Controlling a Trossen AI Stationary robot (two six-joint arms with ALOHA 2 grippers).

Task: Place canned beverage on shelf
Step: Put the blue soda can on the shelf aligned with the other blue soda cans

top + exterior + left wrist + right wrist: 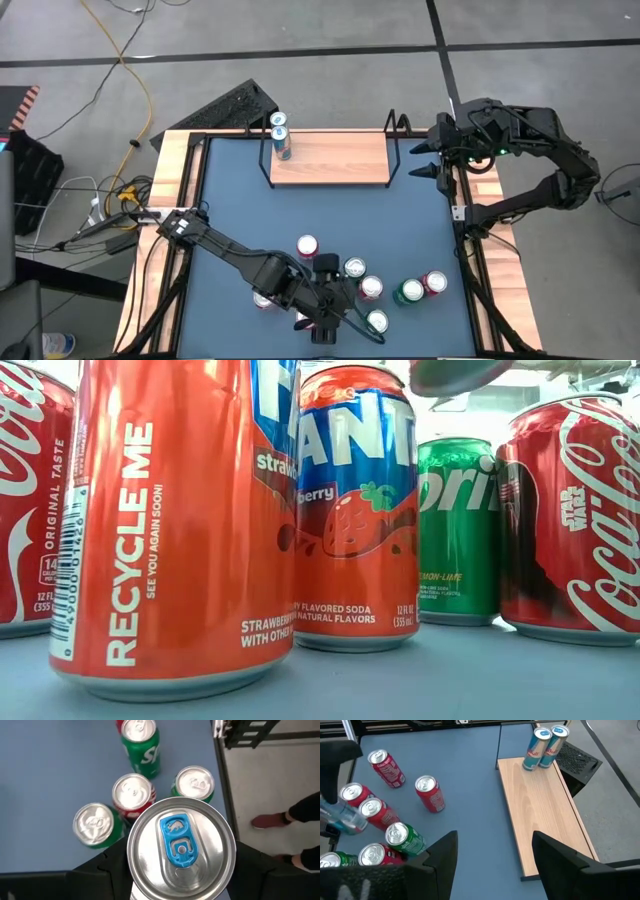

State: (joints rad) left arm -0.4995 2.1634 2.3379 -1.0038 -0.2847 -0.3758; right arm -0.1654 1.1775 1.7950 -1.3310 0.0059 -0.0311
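left end effector (180, 875) clamps a slim blue-tabbed can (181, 851) by its smooth, rigid, slippery sides; right end effector (492, 855) wide, empty, beside shelf (545, 815).

Blue table (240, 190) carries scattered cans (370, 288); shelf (335, 156) holds two cans (280, 135)

We see two dark jointed arms: the left arm (235, 255) carries white labels, the right arm (540, 160) a green light.
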